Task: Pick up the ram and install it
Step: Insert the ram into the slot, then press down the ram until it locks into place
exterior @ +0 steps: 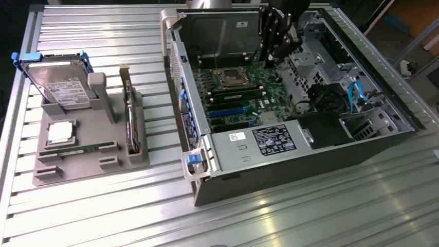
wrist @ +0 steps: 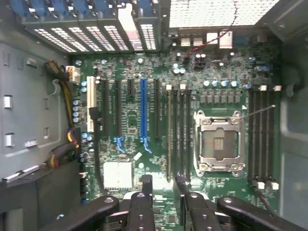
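Exterior view: the ram (exterior: 69, 150) is a thin green strip, chips too small to make out; it lies along the rear ram slot of the grey holder (exterior: 89, 167) at the exterior view's left, well apart from the gripper (exterior: 273, 57); gripper hangs over the open computer case (exterior: 309, 170), holding nothing; wrist view adds the spread fingers (wrist: 147, 192) above the motherboard (wrist: 130, 125), its CPU socket (wrist: 218, 142) and a blue slot (wrist: 143, 113).

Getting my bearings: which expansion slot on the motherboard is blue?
The long slot with black slots on both sides; one white slot sits at the row's end.
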Available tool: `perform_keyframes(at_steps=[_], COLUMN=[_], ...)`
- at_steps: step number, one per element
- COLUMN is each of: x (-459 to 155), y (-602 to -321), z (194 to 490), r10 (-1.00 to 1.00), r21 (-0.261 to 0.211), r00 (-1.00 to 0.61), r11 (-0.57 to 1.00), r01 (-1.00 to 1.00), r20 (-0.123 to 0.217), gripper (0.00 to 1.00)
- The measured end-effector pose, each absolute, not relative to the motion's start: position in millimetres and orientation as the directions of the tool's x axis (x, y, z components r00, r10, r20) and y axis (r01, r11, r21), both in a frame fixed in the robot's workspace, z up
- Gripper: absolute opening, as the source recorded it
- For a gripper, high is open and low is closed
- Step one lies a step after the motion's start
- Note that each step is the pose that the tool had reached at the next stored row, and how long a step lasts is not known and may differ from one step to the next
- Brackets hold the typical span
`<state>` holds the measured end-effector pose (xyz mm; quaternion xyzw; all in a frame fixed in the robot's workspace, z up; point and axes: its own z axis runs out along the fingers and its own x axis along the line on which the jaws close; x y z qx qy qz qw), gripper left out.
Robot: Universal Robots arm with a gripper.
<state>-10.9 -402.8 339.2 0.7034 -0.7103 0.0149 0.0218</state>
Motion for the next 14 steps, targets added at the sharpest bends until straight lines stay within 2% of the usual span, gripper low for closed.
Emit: perform_keyframes(at_steps=[1,14], x=[-11.0,-11.0], y=[-402.8,-402.8], z=[341.6,341.7], r10=[-0.999,-0.999], r21=[0.009,0.009], r00=[-0.010,-0.009], r11=[0.010,0.010], r01=[-1.000,-1.000], r20=[0.042,0.042], gripper=[0.32,0.32])
